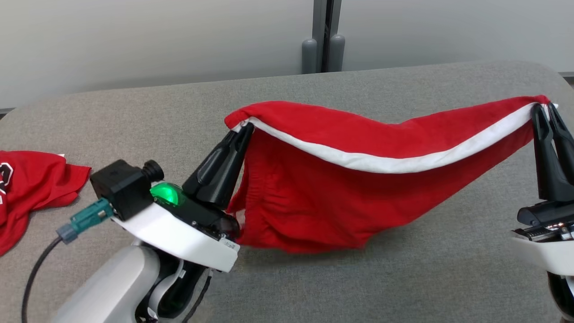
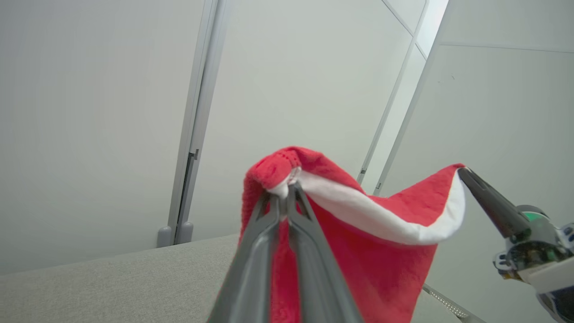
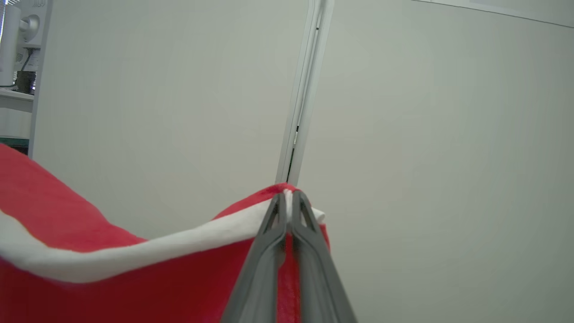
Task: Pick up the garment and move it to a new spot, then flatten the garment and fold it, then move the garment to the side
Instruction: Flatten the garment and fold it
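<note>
A red garment (image 1: 323, 197) with a white band along its upper edge hangs stretched between my two grippers above the grey table (image 1: 358, 287). My left gripper (image 1: 244, 128) is shut on its left corner, and my right gripper (image 1: 545, 107) is shut on its right corner. The cloth sags in the middle and its lower edge hangs clear of the table. In the left wrist view my left gripper (image 2: 283, 194) pinches the white-edged corner of the garment (image 2: 385, 260), with the right gripper (image 2: 462, 171) at the far corner. The right wrist view has my right gripper (image 3: 288, 197) pinching the garment (image 3: 134, 287).
Another red garment (image 1: 31, 188) with white print lies crumpled at the table's left edge. A pale wall with a grey post (image 1: 323, 36) stands behind the table. Bare grey table surface lies in front of and behind the hanging cloth.
</note>
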Controlling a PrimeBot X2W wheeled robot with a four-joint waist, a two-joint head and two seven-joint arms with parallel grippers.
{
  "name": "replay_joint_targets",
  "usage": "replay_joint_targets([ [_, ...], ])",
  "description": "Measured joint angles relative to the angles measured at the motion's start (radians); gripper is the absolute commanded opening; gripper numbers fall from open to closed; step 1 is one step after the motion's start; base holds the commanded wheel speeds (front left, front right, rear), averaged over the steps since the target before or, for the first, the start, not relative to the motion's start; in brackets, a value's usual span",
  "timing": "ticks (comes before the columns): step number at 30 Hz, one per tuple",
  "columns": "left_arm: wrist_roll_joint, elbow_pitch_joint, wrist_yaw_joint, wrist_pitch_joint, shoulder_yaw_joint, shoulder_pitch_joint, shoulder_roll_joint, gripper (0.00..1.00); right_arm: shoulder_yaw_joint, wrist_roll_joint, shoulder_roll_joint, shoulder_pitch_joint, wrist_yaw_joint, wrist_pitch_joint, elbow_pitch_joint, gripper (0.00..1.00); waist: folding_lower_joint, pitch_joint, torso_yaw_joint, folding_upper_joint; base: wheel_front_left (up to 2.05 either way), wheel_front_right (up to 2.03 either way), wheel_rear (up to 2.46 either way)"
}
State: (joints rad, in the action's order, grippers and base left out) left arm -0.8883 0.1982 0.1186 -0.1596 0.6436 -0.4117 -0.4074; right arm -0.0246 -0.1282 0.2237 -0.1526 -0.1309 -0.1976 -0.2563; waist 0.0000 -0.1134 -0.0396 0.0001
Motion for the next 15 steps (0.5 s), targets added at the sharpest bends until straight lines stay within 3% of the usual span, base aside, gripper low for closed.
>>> replay_joint_targets([
  [6, -0.038, -0.008, 0.004, 0.095, -0.03, -0.108, -0.022, 0.0, 0.025, -0.055, 0.03, -0.097, 0.0, 0.056, 0.024, 0.0, 0.0, -0.03, 0.004, 0.0, 0.0, 0.0, 0.0],
  [12, -0.035, -0.224, -0.029, 0.19, -0.054, -0.382, 0.003, 0.0, 0.129, -0.093, 0.064, -0.399, 0.0, 0.074, 0.232, 0.0, 0.0, -0.1, -0.001, 0.0, 0.0, 0.0, 0.0],
  [15, -0.018, -0.361, -0.049, 0.214, -0.067, -0.553, 0.028, 0.0, 0.178, -0.115, 0.049, -0.607, 0.0, 0.064, 0.36, 0.0, 0.0, -0.143, -0.011, 0.0, 0.0, 0.0, 0.0],
])
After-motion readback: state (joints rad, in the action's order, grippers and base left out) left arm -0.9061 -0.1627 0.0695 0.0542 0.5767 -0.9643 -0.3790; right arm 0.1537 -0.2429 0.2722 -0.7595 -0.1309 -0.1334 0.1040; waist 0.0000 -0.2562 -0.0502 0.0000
